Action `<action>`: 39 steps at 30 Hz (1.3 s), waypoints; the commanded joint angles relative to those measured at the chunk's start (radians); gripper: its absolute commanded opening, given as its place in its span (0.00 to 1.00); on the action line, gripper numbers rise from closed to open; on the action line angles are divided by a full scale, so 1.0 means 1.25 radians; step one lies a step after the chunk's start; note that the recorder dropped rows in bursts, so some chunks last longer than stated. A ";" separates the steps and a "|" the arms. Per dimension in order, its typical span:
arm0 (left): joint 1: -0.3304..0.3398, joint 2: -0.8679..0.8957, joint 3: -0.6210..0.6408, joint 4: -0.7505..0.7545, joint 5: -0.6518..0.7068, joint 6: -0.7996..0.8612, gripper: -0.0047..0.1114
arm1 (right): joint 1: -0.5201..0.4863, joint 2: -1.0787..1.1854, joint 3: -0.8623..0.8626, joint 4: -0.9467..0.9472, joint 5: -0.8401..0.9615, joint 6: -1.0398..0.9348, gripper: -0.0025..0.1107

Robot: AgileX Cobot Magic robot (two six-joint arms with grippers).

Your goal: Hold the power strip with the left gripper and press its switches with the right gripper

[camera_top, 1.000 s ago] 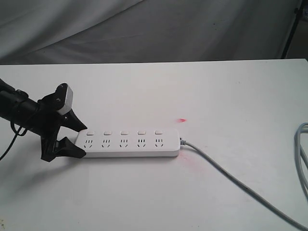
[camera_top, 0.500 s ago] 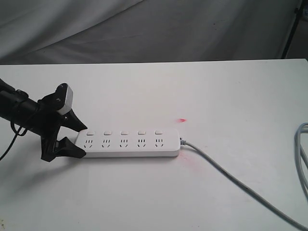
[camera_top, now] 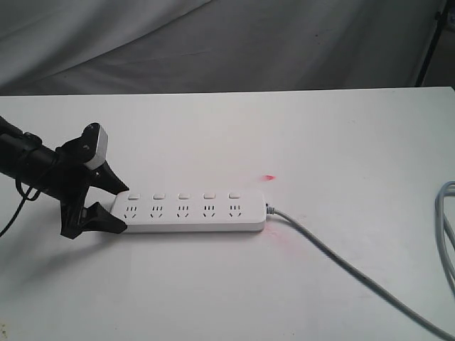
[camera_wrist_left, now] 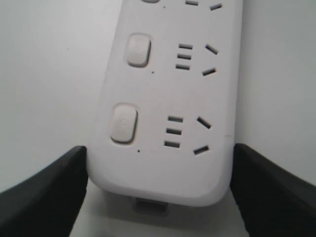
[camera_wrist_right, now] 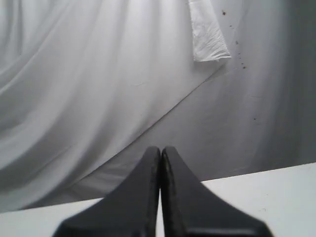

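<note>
The white power strip (camera_top: pixel 192 213) lies flat on the white table (camera_top: pixel 298 135), with its row of switches (camera_top: pixel 183 195) along the far side. My left gripper (camera_top: pixel 125 207) straddles the strip's left end, one black finger pressed against each long side. In the left wrist view the strip's end (camera_wrist_left: pixel 163 163) fills the gap between the fingers (camera_wrist_left: pixel 54 187), and two switches (camera_wrist_left: pixel 123 122) show. My right gripper (camera_wrist_right: pixel 161 150) is shut and empty. It points at the grey backdrop above the table's far edge and does not appear in the exterior view.
The strip's grey cord (camera_top: pixel 334 256) runs from its right end toward the front right. Another loop of cord (camera_top: pixel 448 220) lies at the table's right edge. A small red light spot (camera_top: pixel 269 177) sits beyond the strip's right end. Draped cloth (camera_top: pixel 213 42) hangs behind.
</note>
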 commanded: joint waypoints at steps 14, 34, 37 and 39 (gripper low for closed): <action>-0.005 0.001 -0.005 -0.015 0.001 0.002 0.04 | 0.106 0.418 -0.520 -0.041 0.409 -0.194 0.02; -0.005 0.001 -0.005 -0.015 0.001 0.002 0.04 | 0.107 0.742 -0.759 0.645 0.686 -1.168 0.02; -0.005 0.001 -0.005 -0.015 0.001 0.002 0.04 | 0.120 0.784 -0.759 0.662 0.683 -1.227 0.02; -0.005 0.001 -0.005 -0.015 0.001 0.002 0.04 | 0.135 0.817 -0.759 0.679 0.685 -1.287 0.02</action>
